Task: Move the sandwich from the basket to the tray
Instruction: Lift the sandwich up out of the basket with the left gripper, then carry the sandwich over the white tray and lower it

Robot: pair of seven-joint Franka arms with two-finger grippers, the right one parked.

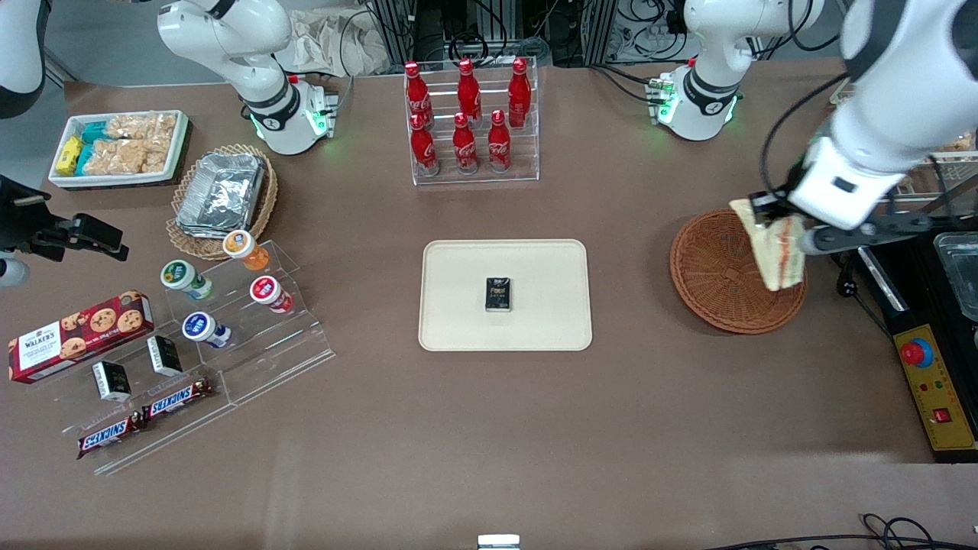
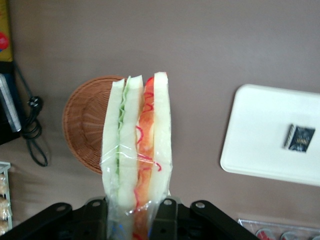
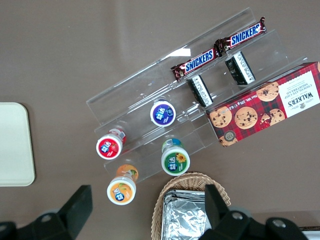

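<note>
The carrying step is what's in hand: the sandwich is out of the basket and up in the air, clamped in the gripper at the right edge of the front view, a little above the middle. The lift looks done. What's left is to travel toward the middle of the frame, where the tray sits, then lower and let go.

The wrist camera shows the hold plainly. The sandwich stands on end in its clear wrap, bread slices edge-on with the green and red-orange filling between them, and the gripper has its two fingers pressed against the wrapped lower end from either side. So it hangs out from the fingers rather than sitting deep between them. In the front view the wedge tilts, its free end dropping over the basket rim nearest the working arm. I'd judge it clear of the wicker, though from this angle I can't be sure how high.

The basket now looks empty. The tray is well apart from it, toward the parked arm's end, and not bare: a small dark packet lies near its centre. So the next move calls for a sideways carry held high enough to clear the low rim, and a set-down on open cream surface beside that packet. The grip on slippery wrap could let the wedge swing or slide.
</note>
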